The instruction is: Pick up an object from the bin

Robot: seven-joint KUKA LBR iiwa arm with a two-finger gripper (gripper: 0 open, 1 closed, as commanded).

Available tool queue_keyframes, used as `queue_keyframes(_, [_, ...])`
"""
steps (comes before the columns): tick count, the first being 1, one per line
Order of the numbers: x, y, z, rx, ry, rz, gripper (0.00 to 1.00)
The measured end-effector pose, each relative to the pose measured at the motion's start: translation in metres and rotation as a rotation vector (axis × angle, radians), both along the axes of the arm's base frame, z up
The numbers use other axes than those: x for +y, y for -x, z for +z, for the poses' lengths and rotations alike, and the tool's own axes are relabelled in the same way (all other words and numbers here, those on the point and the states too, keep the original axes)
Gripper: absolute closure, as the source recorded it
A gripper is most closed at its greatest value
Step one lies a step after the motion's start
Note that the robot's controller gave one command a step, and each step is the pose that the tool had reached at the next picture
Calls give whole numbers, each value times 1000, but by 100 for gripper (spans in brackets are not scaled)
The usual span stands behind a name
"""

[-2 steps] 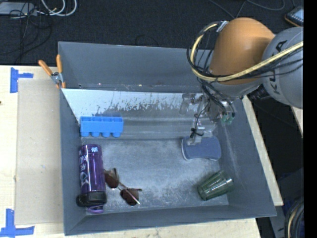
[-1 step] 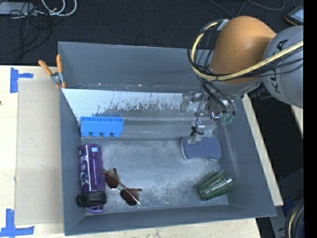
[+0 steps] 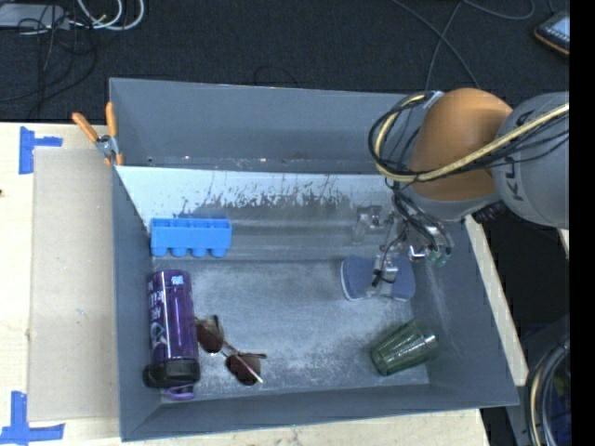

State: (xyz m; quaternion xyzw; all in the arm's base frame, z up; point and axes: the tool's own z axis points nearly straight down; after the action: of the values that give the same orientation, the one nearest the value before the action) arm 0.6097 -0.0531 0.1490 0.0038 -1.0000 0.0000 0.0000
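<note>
- Purple cylindrical bottle with a black cap: near left of the grey metal bin, lying on its side, cap toward the near wall.
- Sunglasses with dark reddish lenses: just right of the bottle, on the floor, one lens close to the bottle's side.
- Dark green translucent tumbler: near right, tipped on its side, well apart from the sunglasses.
- Blue-grey flat rounded piece, material unclear: right of centre, mid-depth, on the floor. This is the thing the gripper is over.
- Gripper: low in the bin, directly over the right part of the blue-grey piece and apparently down at its surface. How far it is open, and whether it has hold of anything, I cannot tell.
- Bright blue plastic block with a row of rounded lobes: far left, near the far wall, well apart from the gripper.
- Orange domed cover with looped black and yellow cables: part of the arm, above the far right of the bin.
- Progress: judged to be at the approach or grasp stage. Every item rests on the floor and nothing is raised. Securing the piece and lifting it clear remain.
- Hidden or unclear: the gripper and wrist cover the right part of the blue-grey piece, so its full outline and any contact are not readable. The arm is cut off at the right.
</note>
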Motion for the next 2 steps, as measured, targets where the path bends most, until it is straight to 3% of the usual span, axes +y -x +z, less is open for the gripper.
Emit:
queue_keyframes(1, [-51, 10, 12, -13, -1, -81, 0])
queue_keyframes(2, [-50, 11, -39, 5, -2, -205, 0])
